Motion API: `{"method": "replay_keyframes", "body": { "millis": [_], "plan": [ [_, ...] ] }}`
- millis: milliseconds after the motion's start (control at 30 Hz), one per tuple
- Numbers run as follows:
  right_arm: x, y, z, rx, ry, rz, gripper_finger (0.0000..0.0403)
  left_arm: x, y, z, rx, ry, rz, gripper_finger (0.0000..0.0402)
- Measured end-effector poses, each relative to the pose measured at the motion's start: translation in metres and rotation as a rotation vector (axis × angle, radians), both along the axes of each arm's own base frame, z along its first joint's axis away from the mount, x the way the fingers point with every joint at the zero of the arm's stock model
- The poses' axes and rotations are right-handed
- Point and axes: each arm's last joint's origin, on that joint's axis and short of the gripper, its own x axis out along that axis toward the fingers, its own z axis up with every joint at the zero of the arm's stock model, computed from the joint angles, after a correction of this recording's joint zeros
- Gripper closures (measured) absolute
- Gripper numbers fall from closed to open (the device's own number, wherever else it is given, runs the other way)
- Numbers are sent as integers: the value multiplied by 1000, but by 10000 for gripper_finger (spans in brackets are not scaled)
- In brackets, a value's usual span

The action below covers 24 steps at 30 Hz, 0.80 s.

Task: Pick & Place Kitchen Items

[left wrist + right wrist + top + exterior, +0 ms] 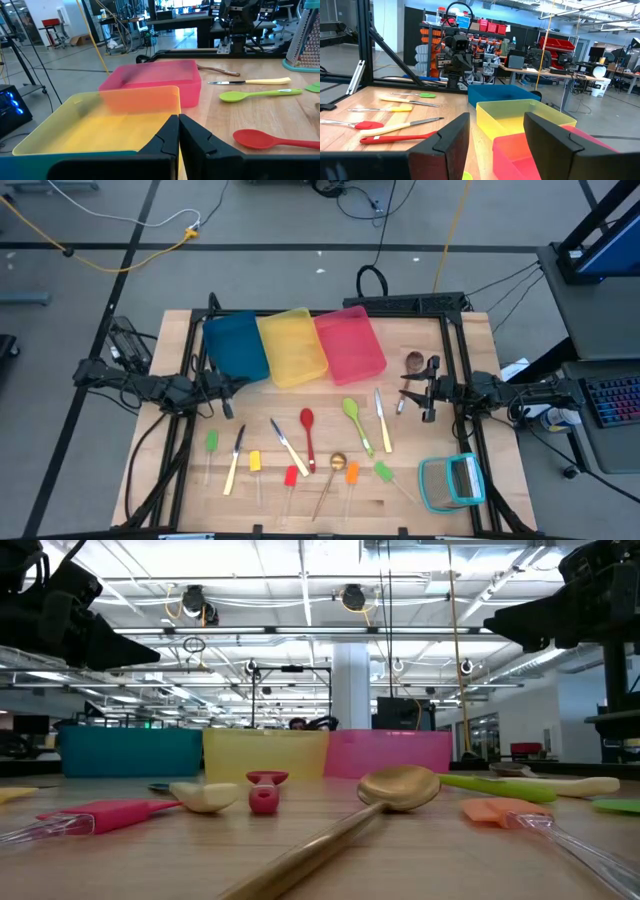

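Utensils (308, 442) lie scattered, seemingly untouched; left pincer (232, 384) clenched empty, right pincer (408, 393) released.

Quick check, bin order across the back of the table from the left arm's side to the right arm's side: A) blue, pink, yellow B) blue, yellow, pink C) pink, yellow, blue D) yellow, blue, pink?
B: the high view shows the blue bin nearest the left arm, the yellow bin in the middle, and the pink bin nearest the right arm.

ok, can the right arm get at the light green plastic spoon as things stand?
Probably yes. The right gripper is open and empty, raised above the table; the light green plastic spoon lies flat just inboard of it, with only the yellow-handled knife beside it, nothing over it.
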Motion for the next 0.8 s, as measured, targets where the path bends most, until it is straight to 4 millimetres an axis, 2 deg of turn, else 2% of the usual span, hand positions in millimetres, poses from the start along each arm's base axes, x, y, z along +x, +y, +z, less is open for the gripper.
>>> {"method": "replay_keyframes", "body": {
  "millis": [800],
  "plan": [
    [0, 0, 0, 0, 1, 0, 222, 0, 0, 0, 0, 0, 0, 385]
  ]
}}
